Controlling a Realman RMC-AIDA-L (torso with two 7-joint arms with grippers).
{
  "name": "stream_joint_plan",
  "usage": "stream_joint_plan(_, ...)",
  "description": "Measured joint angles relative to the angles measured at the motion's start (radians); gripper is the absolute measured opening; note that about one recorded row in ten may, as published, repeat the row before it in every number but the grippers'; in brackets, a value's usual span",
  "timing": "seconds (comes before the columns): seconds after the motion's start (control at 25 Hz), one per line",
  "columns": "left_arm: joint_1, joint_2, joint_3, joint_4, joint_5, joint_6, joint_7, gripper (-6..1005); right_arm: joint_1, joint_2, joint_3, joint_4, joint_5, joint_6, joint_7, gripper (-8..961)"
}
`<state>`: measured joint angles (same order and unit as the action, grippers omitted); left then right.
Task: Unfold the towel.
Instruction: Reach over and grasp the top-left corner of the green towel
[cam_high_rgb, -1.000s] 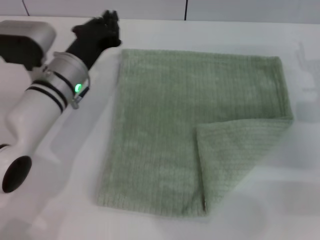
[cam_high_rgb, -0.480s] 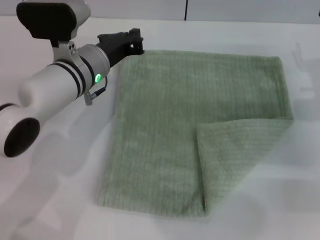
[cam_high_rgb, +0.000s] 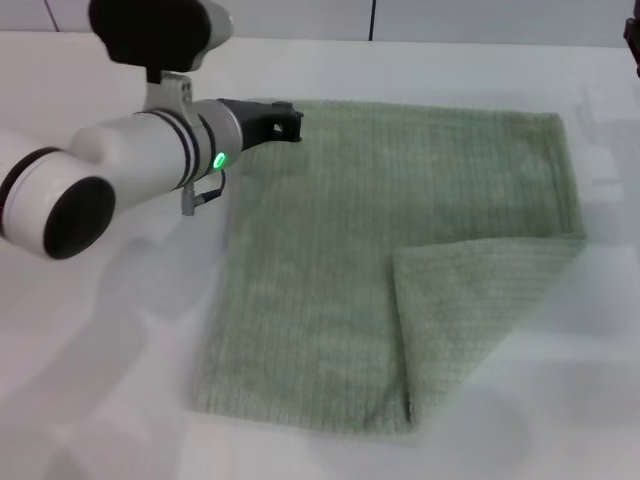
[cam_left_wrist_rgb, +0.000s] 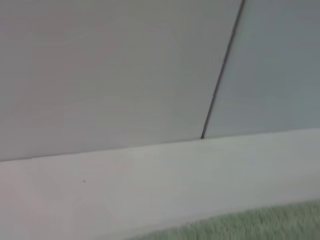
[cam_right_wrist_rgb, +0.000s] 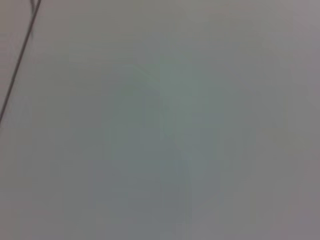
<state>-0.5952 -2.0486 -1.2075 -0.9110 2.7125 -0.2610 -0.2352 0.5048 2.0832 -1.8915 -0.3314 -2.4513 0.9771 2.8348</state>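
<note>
Our ribbed, pale green terry towel (cam_high_rgb: 400, 260) lies flat on the white table (cam_high_rgb: 110, 400), its near right corner folded over. Our left gripper (cam_high_rgb: 285, 118) hovers at its far left corner; we cannot tell its opening.

You cannot read the left end effector (cam_high_rgb: 285, 118) in the head view: only its dark tip shows past the arm's white wrist, lying over the towel (cam_high_rgb: 400, 260) at its far left corner. The folded-over flap at the towel's near right corner hides the cloth under it, and the left wrist view catches only a green sliver (cam_left_wrist_rgb: 250, 225) cut by the frame's edge. A dark shape (cam_high_rgb: 634, 45) (likely the right arm) is clipped by the head view's right edge, and the right wrist view gives you only a blank pale surface.
</note>
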Motion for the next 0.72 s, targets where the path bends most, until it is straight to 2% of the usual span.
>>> stream_joint_plan(0.12,-0.010,-0.014,-0.033,0.002,-0.009,-0.051,0.076,4,-0.001,0.001,-0.016,-0.001,0.000,0.000,0.000,722)
stream_joint_plan(0.36,-0.023,-0.014,-0.041,0.012,-0.063,-0.077,0.130,4,-0.003,0.003,-0.035,-0.002,0.000,0.004,0.000,721)
stream_joint_plan(0.72,-0.074,-0.019,-0.064,0.110,-0.075,-0.084,0.159,3,-0.005,0.004,-0.058,-0.002,0.000,0.005,0.000,721)
